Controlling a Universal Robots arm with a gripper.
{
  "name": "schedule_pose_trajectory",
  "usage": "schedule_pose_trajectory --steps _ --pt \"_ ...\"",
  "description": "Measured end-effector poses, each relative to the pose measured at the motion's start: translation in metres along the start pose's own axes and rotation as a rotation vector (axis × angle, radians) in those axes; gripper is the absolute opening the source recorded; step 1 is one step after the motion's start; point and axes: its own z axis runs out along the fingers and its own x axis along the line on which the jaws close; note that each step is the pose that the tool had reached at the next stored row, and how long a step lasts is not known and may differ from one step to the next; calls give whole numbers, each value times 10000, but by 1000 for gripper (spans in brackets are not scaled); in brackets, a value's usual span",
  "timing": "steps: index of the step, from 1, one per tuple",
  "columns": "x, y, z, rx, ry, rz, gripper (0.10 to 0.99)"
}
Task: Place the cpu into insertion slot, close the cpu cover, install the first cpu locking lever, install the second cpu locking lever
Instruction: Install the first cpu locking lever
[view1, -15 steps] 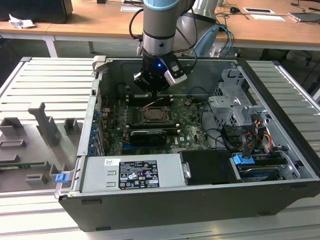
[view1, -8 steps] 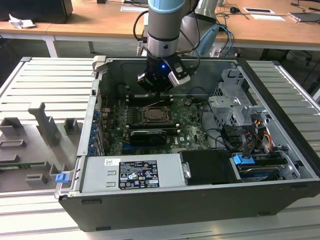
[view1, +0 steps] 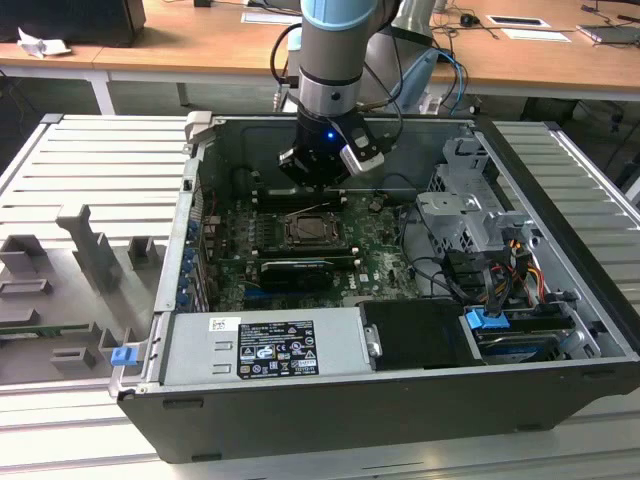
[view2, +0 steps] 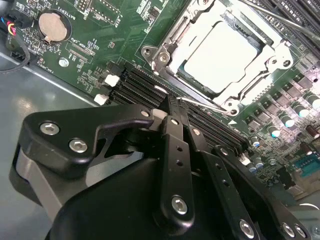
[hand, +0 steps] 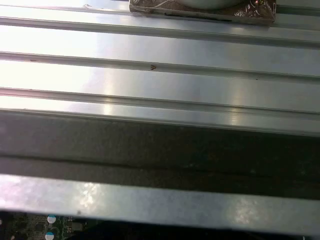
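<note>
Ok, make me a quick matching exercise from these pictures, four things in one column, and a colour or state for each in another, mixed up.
Things:
1. cpu
2. cpu cover
3. coin battery
4. gripper

Descriptions:
A. round and silvery, on the green board
B. black, fingers shut together with nothing between them
C. pale square top, lying in the socket
D. silver frame closed down around the chip

Pairs: 1-C, 2-D, 3-A, 4-B

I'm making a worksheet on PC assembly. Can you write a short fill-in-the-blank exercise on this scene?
1. The cpu sits in the insertion ____.
2. The cpu cover around the chip is made of ____.
3. The gripper hangs over the green ____.

Missing words: slot; metal; motherboard
</note>
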Motion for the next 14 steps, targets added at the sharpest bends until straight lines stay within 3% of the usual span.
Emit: schedule_pose_trajectory --steps 14 --pt "-50 -11 79 -3 -1 8 106"
